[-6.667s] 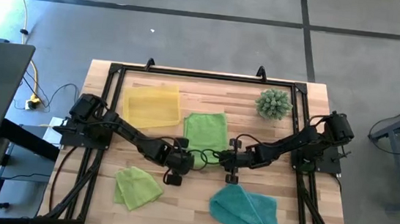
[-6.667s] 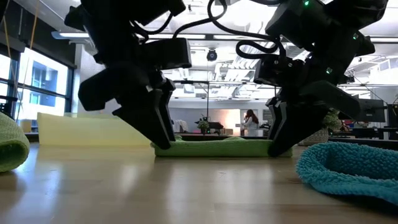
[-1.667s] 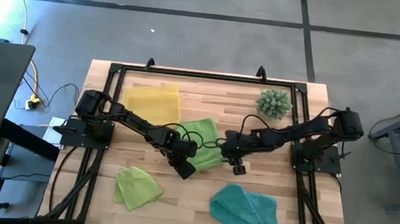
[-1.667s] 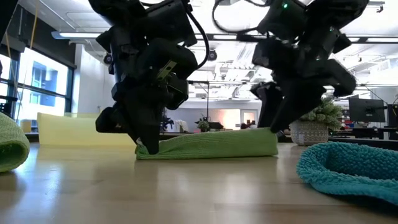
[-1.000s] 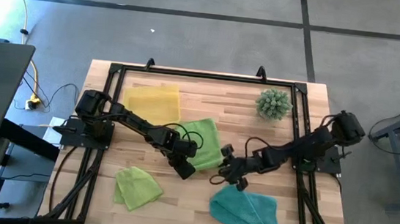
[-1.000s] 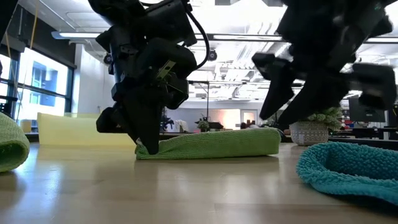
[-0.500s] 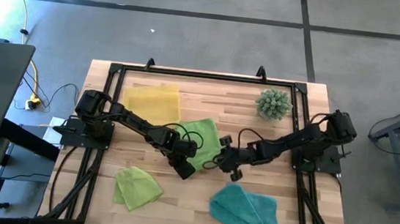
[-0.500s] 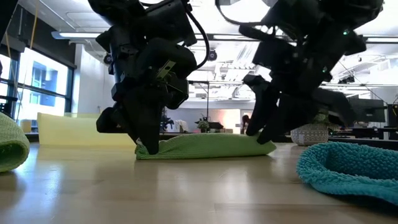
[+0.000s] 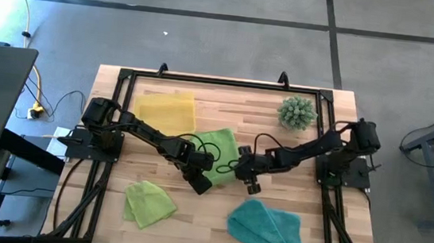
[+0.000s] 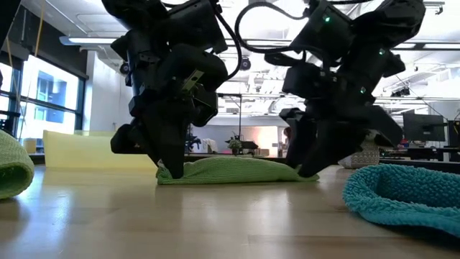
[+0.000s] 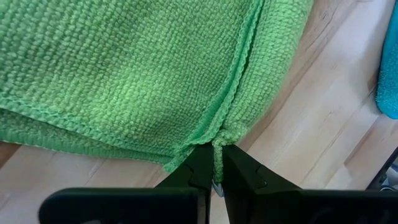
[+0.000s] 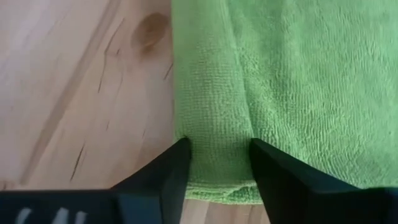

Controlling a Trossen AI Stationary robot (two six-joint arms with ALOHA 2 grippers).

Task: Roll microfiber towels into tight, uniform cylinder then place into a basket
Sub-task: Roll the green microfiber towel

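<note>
A lime green microfiber towel (image 9: 218, 148) lies folded at the table's middle. My left gripper (image 9: 201, 182) is shut on its near left corner. My right gripper (image 9: 243, 169) stands open at the towel's right edge, pointing down, with a folded strip of the edge (image 12: 214, 143) between its fingers. A second lime green towel (image 9: 149, 203) lies crumpled at the near left. A teal towel (image 9: 267, 227) lies bunched at the near right. The yellow basket (image 9: 166, 113) sits at the far left. My left gripper pinches the towel's corner (image 11: 217, 138) between its two fingers, right where the hemmed edges meet. The fingers slant down from the near left. In the low view that end of the towel (image 10: 172, 175) lies on the table, slack. My right gripper's fingertips (image 12: 180, 149) stand down at the towel's edge; whether they touch the cloth, I cannot tell.
A spiky green ball-shaped plant (image 9: 296, 112) stands at the far right. A black frame (image 9: 205, 80) runs around the table's edges. Bare wood shows between the folded towel and the two towels near the front edge.
My right gripper is back at the folded lime towel's right edge. My left gripper has kept its hold on the corner.
</note>
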